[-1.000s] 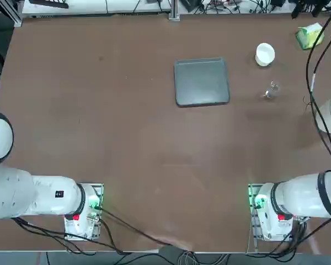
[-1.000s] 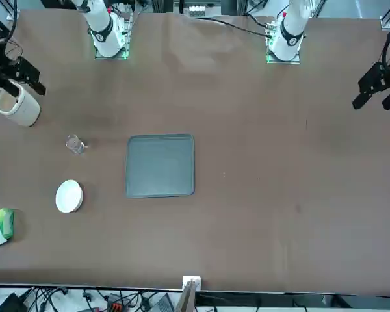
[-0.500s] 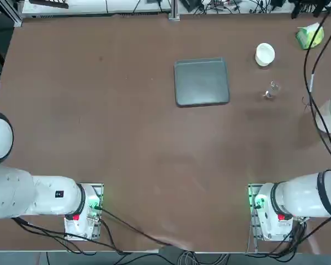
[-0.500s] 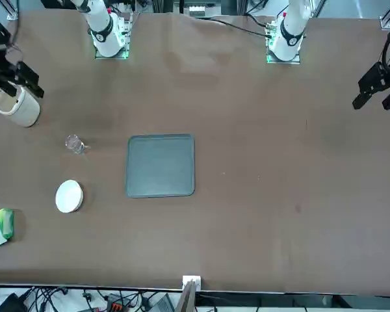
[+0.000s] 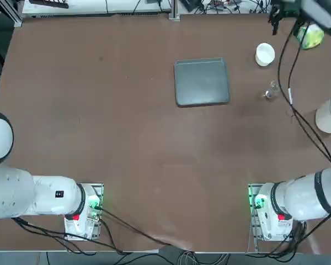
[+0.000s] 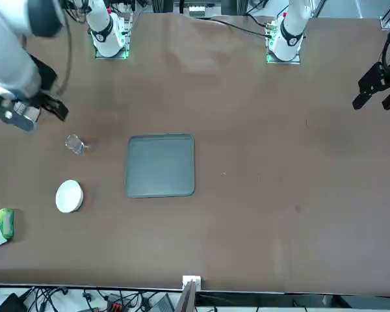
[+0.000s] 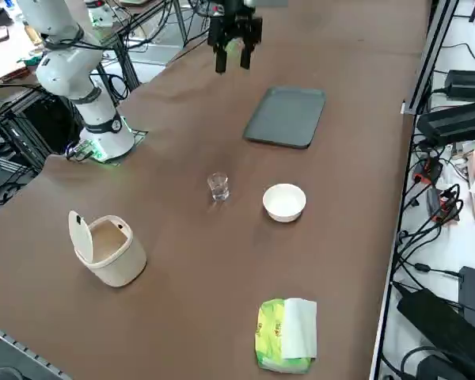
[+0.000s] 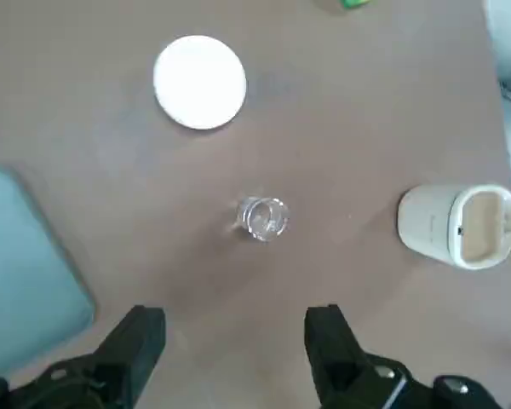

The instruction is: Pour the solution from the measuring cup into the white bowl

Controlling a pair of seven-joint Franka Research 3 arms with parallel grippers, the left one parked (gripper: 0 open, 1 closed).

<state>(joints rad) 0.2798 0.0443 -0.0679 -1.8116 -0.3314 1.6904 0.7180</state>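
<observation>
Our right gripper (image 8: 234, 336) hovers over the table (image 5: 154, 154), toward its right edge, fingers spread wide. We see the clear measuring cup (image 7: 218, 186) upright near the white bowl (image 7: 284, 203), which sits closer to the far edge; we cannot tell what either contains.

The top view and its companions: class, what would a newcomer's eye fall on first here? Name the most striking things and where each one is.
Probably the grey tray first, the broad flat shape lying on the brown table. Next comes the bright white bowl, with the tiny clear measuring cup beside it, between the bowl and the open-lidded white container. The right gripper hangs over the table, fingers open and empty.
</observation>
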